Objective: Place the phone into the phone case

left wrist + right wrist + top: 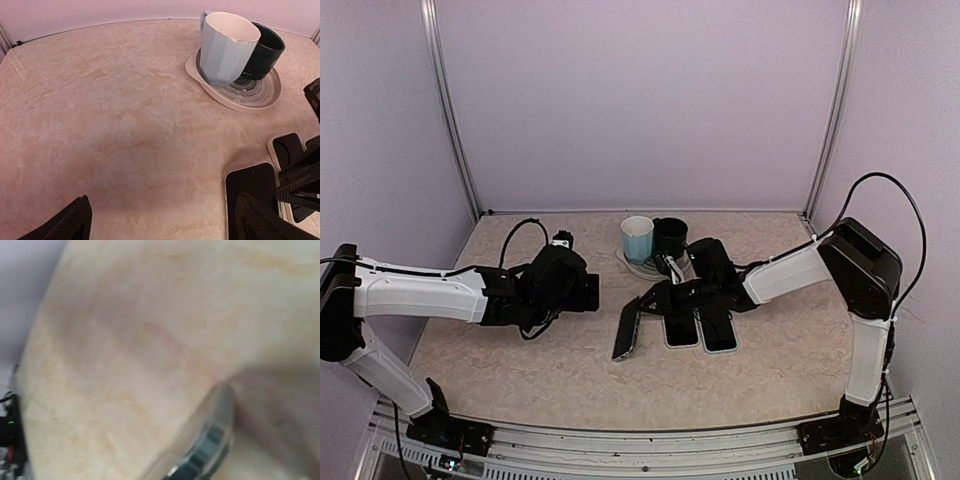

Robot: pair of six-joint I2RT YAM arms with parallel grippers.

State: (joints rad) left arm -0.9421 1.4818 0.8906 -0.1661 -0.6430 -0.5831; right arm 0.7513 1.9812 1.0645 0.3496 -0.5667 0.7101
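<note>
Left of the plate (631,266) of cups (638,240), the left tool (586,290) hangs over the desk (520,350) with its jaws spread wide and empty, apparently waiting to help. In front of the plate the phone (626,332) stands tipped on one long edge, its upper edge at the right tool (656,297), probably so it can be tilted into the case (680,328) lying flat just to its right. Whether that tool grips the phone I cannot tell.
</note>
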